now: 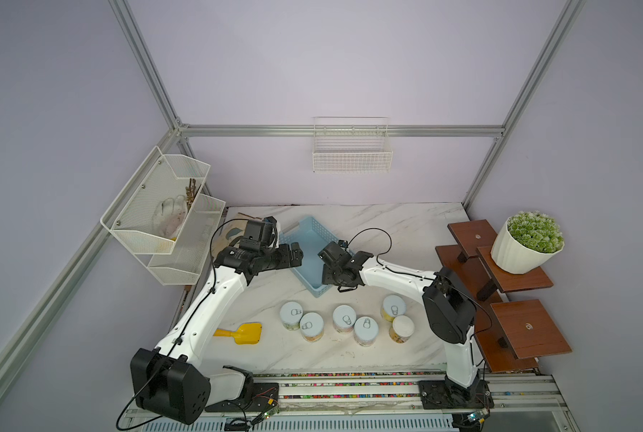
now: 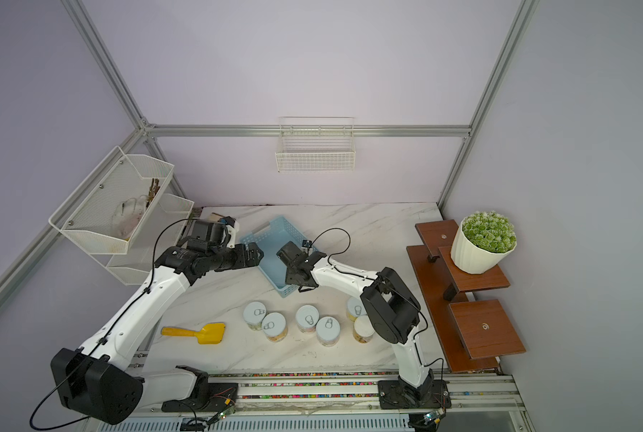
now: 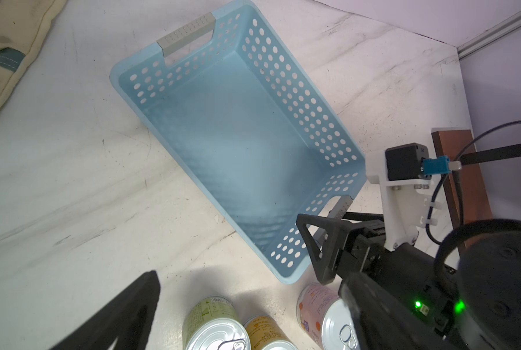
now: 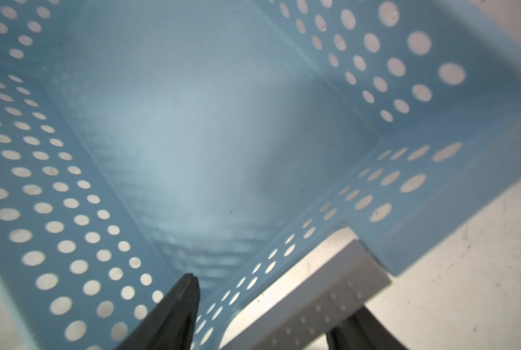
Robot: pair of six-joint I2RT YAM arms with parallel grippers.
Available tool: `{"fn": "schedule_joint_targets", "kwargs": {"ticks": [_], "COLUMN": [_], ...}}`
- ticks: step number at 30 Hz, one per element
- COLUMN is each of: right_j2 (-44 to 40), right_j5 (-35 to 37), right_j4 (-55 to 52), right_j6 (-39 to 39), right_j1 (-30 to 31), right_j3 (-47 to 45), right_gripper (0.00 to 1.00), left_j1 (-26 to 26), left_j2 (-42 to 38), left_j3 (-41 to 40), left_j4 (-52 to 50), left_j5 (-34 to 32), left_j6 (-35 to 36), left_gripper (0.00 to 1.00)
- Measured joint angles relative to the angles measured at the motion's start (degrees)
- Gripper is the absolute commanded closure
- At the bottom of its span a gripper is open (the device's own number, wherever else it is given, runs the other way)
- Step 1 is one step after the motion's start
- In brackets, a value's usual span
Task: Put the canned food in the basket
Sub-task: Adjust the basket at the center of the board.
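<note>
Reaching the basket (image 1: 314,232) by its grey handle (image 4: 313,291), the right gripper (image 3: 325,236) has its jaws closing on it. The left gripper (image 1: 293,256) has its jaws wide open, holding nothing. Six cans (image 1: 344,318) stand on the bench (image 1: 405,232).

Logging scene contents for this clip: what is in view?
table: one, white marble, centre.
basket: one, light blue, mid-table, empty.
cans: six, silvery tops, yellowish labels, upright at table front.
scoop: one, yellow, left of cans.
cloth: one, beige, table's far left corner.
wire basket: one, white, back wall.
mesh rack: one, white, left wall.
stepped shelf: one, brown, right of table.
plant pot: one, white, green plant, on stepped shelf.
left tool: one, black, open beside basket.
right tool: one, black, closing on basket's near handle.
</note>
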Motion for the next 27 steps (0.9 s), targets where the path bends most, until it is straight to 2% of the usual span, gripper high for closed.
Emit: {"fn": "schedule_joint_targets", "kwargs": {"ticks": [5, 10, 19, 23, 27], "right_j2": [0.1, -0.4, -4.6, -6.6, -8.9], "right_j5": [2.2, 2.5, 2.4, 2.1, 1.0], "right_j4": [-3.2, -4.6, -5.6, -5.6, -5.0], "right_j6": [-1.2, -3.3, -8.3, -9.7, -11.2], "right_j1": [-1.3, -5.2, -13.3, -15.2, -16.5], "right_j3": [0.7, -0.3, -5.2, -7.6, -10.7], "right_gripper": [0.53, 0.55, 0.52, 0.52, 0.39], "left_j1": [0.0, 0.0, 0.7, 1.0, 1.0], "left_j2": [0.2, 1.8, 8.4, 12.2, 12.9], "left_j3": [0.0, 0.0, 0.1, 0.1, -1.2], "left_j4": [-0.1, -0.1, -1.7, -2.1, -1.2], "left_j5": [-0.1, -0.6, -7.4, -7.4, -4.9], "left_j6": [0.0, 0.0, -1.6, -2.3, -3.0], "left_gripper": [0.0, 0.0, 0.0, 0.0, 0.0]}}
